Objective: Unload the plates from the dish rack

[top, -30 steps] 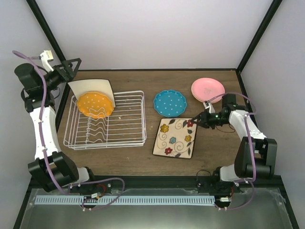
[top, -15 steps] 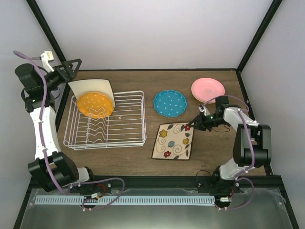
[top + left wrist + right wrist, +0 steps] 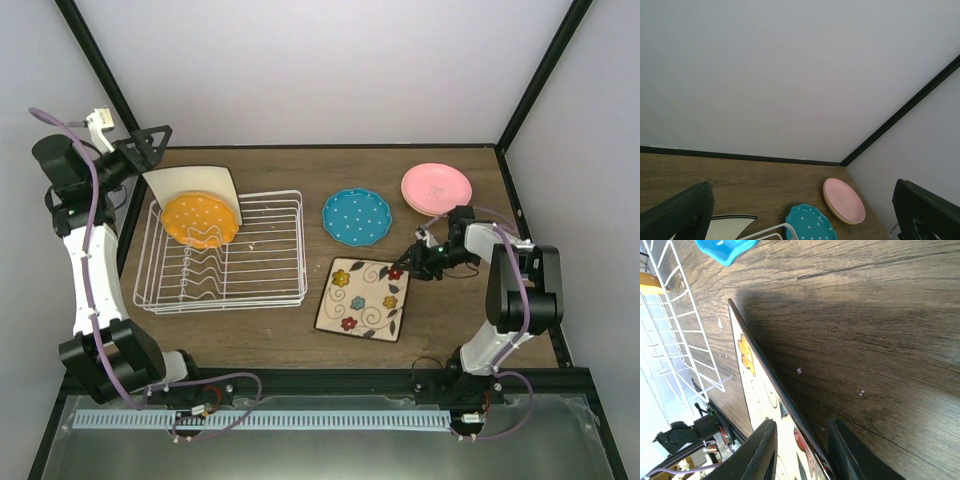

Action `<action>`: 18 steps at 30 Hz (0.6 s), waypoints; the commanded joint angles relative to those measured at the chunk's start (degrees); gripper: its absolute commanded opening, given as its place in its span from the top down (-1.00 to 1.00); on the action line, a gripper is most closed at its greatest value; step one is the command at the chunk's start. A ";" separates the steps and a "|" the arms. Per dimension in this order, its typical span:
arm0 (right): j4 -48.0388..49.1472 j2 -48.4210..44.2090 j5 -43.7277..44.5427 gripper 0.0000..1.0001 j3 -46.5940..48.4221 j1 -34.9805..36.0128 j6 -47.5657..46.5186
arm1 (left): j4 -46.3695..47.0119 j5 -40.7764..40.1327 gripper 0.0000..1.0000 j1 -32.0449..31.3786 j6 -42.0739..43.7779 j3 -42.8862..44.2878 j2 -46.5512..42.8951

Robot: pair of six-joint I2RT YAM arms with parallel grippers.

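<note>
The flowered square plate [image 3: 362, 298] lies on the wooden table in front of the teal plate [image 3: 357, 216]. My right gripper [image 3: 408, 262] is at its far right corner. In the right wrist view the plate's rim [image 3: 752, 375] runs between the parted fingers [image 3: 765, 450], with gaps on both sides. The white dish rack [image 3: 262, 262] holds a bright-orange dotted plate [image 3: 199, 219] and a plain cream square plate [image 3: 195, 180], both upright at its far left end. My left gripper [image 3: 150, 140] hangs open and empty above the rack's far left corner.
A pink plate [image 3: 436, 185] is stacked on a pale-orange one [image 3: 412, 203] at the far right, also visible with the teal plate [image 3: 810, 225] in the left wrist view. The black frame post [image 3: 530, 90] stands at the right back corner.
The flowered plate has shifted slightly left and toward the front. The right gripper's fingers have parted from its rim. The left arm has not moved.
</note>
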 commanded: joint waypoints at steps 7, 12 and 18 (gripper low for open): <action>0.15 0.69 3.84 0.14 2.08 0.30 0.33 | 0.82 1.21 -1.00 -0.32 0.69 -0.60 -1.13; 1.65 2.00 6.02 0.06 3.47 0.30 1.35 | 1.24 1.38 -1.00 -0.27 0.27 -0.77 -1.20; 2.68 3.88 11.45 -0.01 6.72 0.30 3.30 | 1.35 1.65 -1.00 -0.27 0.30 -1.05 -1.52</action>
